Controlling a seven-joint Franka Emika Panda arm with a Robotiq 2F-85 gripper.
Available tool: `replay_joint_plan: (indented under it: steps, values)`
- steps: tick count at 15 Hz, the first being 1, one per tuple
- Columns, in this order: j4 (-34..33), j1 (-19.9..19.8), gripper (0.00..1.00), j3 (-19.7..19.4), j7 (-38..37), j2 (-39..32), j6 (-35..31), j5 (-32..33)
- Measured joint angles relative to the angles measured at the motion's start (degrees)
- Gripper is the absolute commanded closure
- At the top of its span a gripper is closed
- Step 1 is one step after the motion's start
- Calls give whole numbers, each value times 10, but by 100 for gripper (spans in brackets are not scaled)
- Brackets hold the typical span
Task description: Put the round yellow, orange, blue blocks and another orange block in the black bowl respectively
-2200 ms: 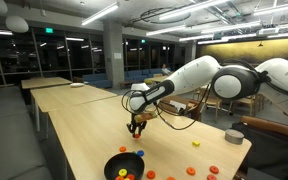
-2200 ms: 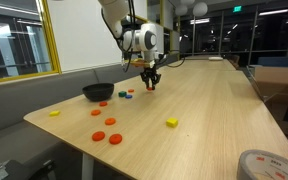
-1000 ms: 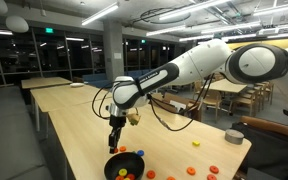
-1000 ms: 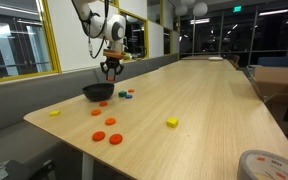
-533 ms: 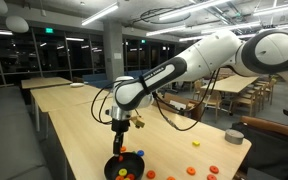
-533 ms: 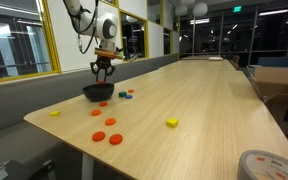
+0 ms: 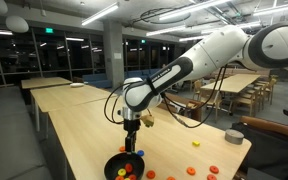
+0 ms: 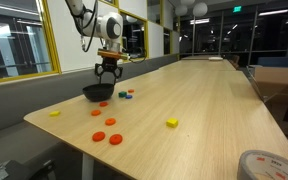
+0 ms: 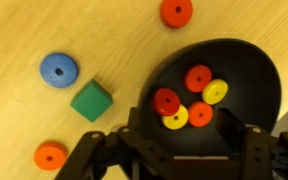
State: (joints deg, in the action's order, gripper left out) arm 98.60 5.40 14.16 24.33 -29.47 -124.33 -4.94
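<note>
Pale wood-grain table [image 8: 214, 110], smooth matt top, long and rectangular; dim open hall behind, with strip lights overhead and more tables. Bowl [image 9: 252, 66]: black, round, shallow, with a plain smooth wall, much wider than any disc. It sits on the table near one long edge, as the bowl [image 7: 110, 166] and bowl [image 8: 94, 92] show in both exterior views. Wrist view, inside the bowl: five flat round discs, each with a small centre dimple, in a loose cluster on its floor. Two are yellow discs [image 9: 215, 92] and three are orange-red discs [image 9: 198, 78]; several touch their neighbours. Gripper [image 9: 172, 152] hangs above the bowl, its dark fingers [image 9: 256, 150] spread well apart with nothing between them: open, holding nothing. In both exterior views the gripper [image 7: 131, 146], seen also as gripper [image 8: 108, 75], points straight down over the bowl, clear of its rim. Outside the bowl, wrist view: a green cube [image 9: 91, 101], matt and sharp-edged, lies just beside the bowl's wall. A blue disc [image 9: 58, 69] lies past the cube, farther from the bowl. One orange disc [image 9: 176, 12] sits just off the rim. In an exterior view, loose orange discs [image 8: 110, 122] lie apart from the bowl. A small yellow block [image 8: 171, 122] lies well apart from it.
</note>
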Motion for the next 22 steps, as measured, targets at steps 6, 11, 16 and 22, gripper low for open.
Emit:
replay_joint_plan:
  steps: [6, 11, 16, 22]
  values:
    - [79, 0, 0, -52, -40, 38, -10, 106]
    - [205, 1, 0, -53, 3, 98, -35, 215]
    - [319, 0, 0, -60, 0, 149, -184, 280]
    - [392, -17, 0, -70, 2, 167, -364, 277]
